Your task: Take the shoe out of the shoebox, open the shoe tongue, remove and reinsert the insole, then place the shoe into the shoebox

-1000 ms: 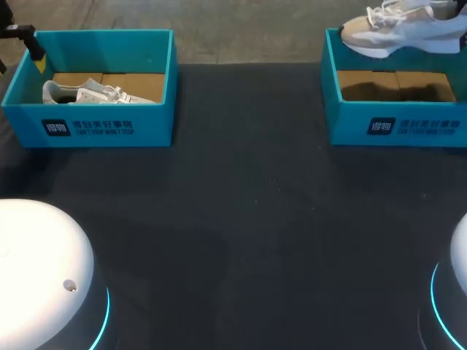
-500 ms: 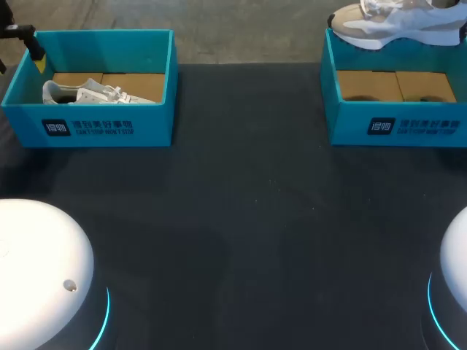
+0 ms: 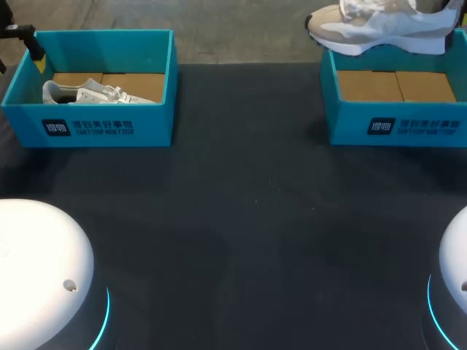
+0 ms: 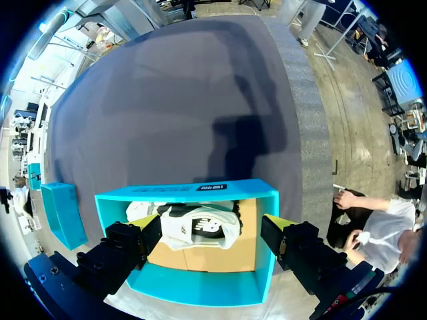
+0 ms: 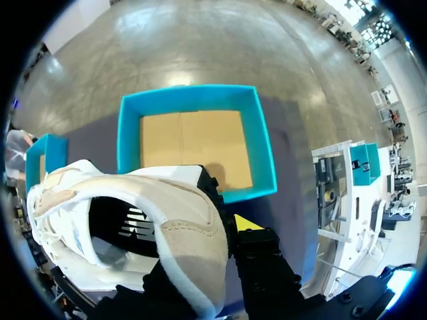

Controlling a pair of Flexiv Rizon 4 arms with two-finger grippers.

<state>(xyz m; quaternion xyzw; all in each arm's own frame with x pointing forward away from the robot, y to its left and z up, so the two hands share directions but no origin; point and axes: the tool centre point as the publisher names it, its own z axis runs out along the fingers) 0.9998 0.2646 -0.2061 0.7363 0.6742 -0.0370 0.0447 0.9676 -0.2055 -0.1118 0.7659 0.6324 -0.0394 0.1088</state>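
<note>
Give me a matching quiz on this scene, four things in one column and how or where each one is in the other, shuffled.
Things:
1. beige shoe
2. white shoe
3. right shoebox
4. left shoebox

States:
A. lying inside a box
B. bare cardboard floor, nothing in it
C. up in the air, above a box rim
D. has a shoe in it

Pairs: 1-C, 2-A, 3-B, 4-D

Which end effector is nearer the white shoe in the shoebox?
Left: the white shoe lies ahead of the left end effector; the right end effector holds the beige shoe across the table.
</note>
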